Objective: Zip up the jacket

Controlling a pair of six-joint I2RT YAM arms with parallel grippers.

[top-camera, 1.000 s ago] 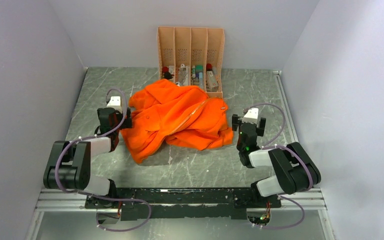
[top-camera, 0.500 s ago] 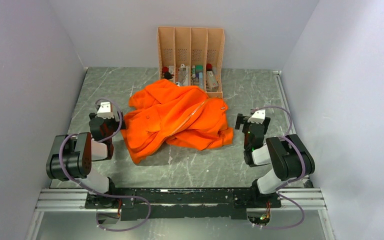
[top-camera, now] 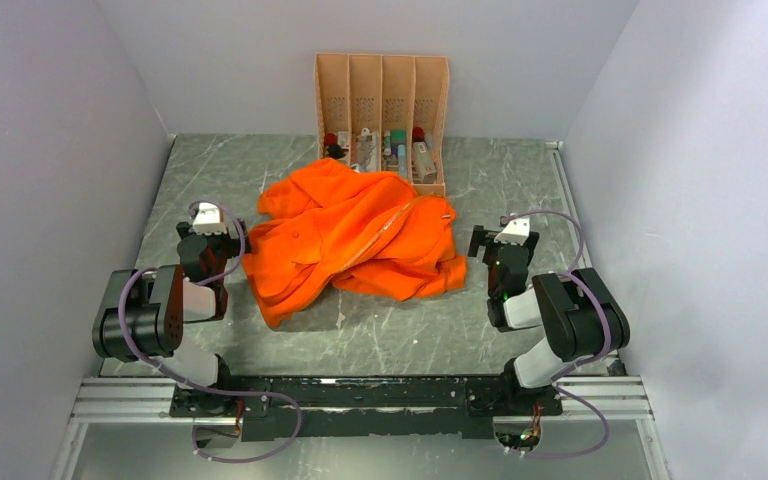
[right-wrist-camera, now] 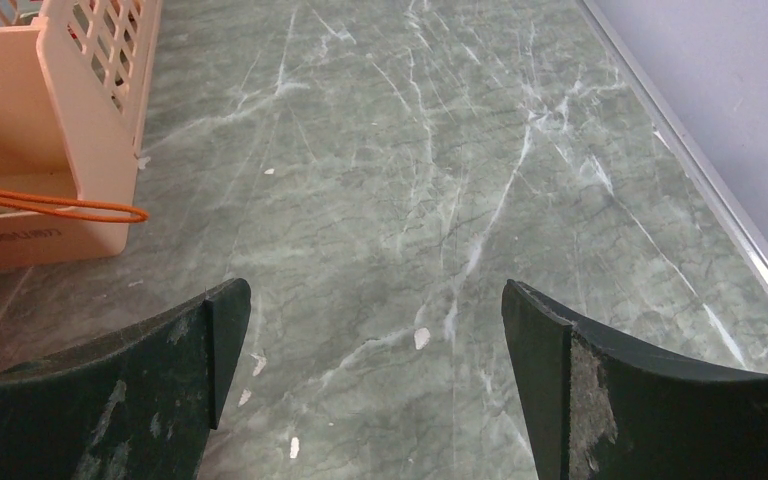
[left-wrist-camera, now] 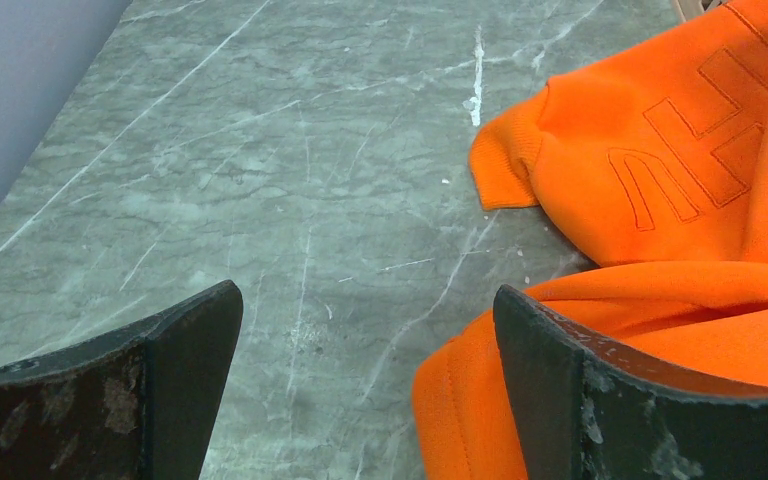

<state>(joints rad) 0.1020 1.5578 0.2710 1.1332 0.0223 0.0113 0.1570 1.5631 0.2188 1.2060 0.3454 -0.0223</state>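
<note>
The orange jacket (top-camera: 360,235) lies crumpled in the middle of the table, with a pale strip (top-camera: 385,228) running diagonally across its front. My left gripper (top-camera: 206,240) hovers open just off the jacket's left edge. In the left wrist view the jacket (left-wrist-camera: 660,180) fills the right side, a fold of it lies by the right finger (left-wrist-camera: 600,400), and nothing sits between the jaws of that gripper (left-wrist-camera: 365,300). My right gripper (top-camera: 500,248) stands open beside the jacket's right edge. In the right wrist view this gripper (right-wrist-camera: 375,290) has only bare table between its fingers.
A tan slotted organizer (top-camera: 381,120) holding small bottles stands at the back, touching the jacket's far edge. Its corner (right-wrist-camera: 60,150) shows in the right wrist view with a thin orange cord loop (right-wrist-camera: 60,205) in front of it. Walls enclose the left, right and back sides.
Both arms have barely moved. The left gripper stayed by the jacket's left edge and the right gripper stayed by its right edge. The jacket has not moved.
</note>
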